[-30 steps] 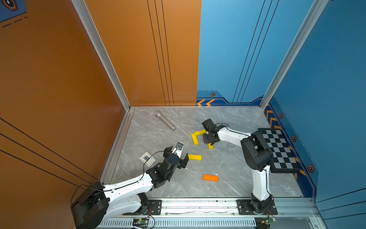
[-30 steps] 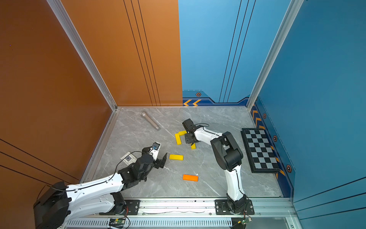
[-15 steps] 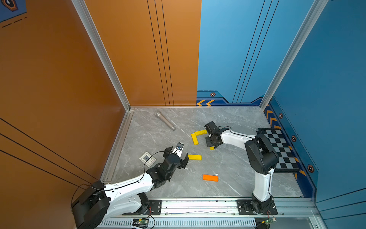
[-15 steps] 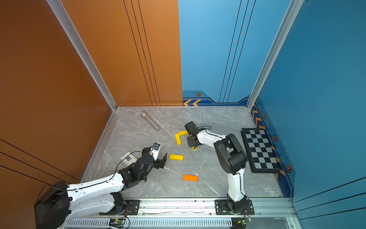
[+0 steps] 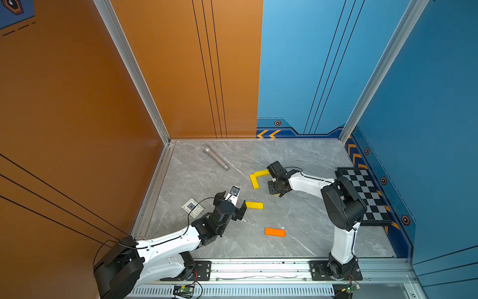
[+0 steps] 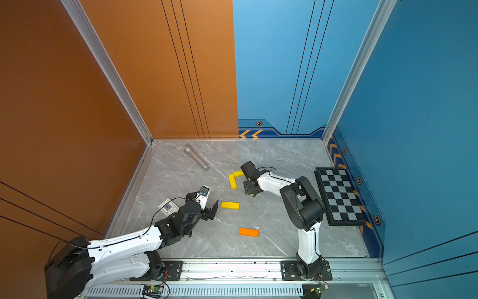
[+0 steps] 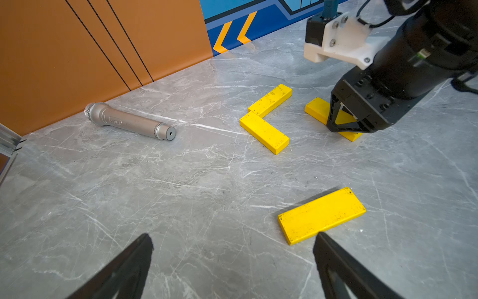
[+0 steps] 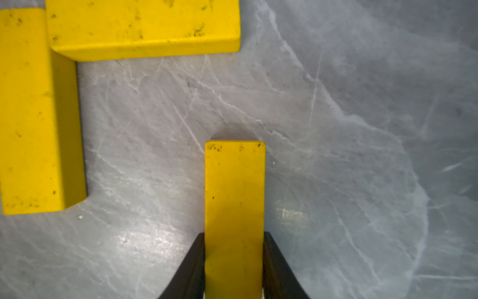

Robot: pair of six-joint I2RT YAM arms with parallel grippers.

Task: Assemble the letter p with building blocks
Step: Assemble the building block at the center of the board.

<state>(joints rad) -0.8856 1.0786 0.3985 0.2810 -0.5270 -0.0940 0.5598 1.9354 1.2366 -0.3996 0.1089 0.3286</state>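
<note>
While the right end effector (image 8: 234,234) pinches a yellow block (image 8: 234,186) by its long sides at the surface (image 8: 362,155), the step in hand seems to be laying the loop's third side. Its long axis runs parallel to one plank (image 8: 33,111) of the yellow corner, free end facing the other plank (image 8: 142,23) but apart, so the next move calls for sliding it endwise until they meet. The left end effector (image 7: 232,235) hangs spread beside a fourth yellow block (image 7: 322,214).
</note>
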